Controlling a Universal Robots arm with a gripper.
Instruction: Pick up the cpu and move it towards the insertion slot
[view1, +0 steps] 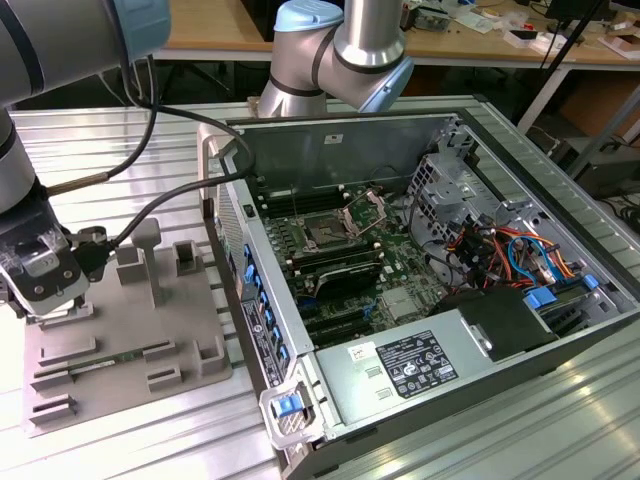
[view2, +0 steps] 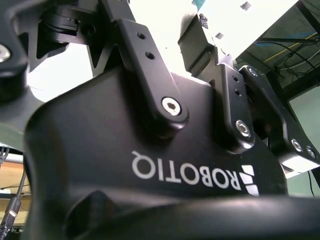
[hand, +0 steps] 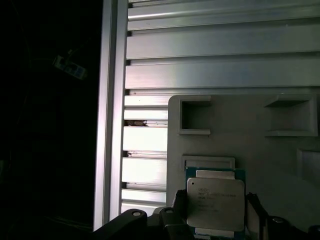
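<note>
The cpu (hand: 215, 200), a silvery square on a green rim, is held above the grey plastic tray (hand: 280, 165) in the first wrist view. My gripper (hand: 216, 212) is shut on the cpu, its dark fingers (hand: 180, 204) against two opposite edges. In the exterior view my gripper (view1: 52, 305) hangs low over the far corner of the tray (view1: 130, 340), on the exterior view's left. The insertion slot (view1: 328, 235), a dark square in a shiny metal frame, sits on the green board inside the open computer case (view1: 250, 300), well away towards the exterior view's right.
Raised blocks (view1: 140, 262) stand on the tray beside my gripper. The case wall rises between tray and board. A power supply (view1: 410, 362), coloured cables (view1: 510, 255) and a drive cage (view1: 445, 185) crowd the case. The table is ribbed aluminium (hand: 225, 50).
</note>
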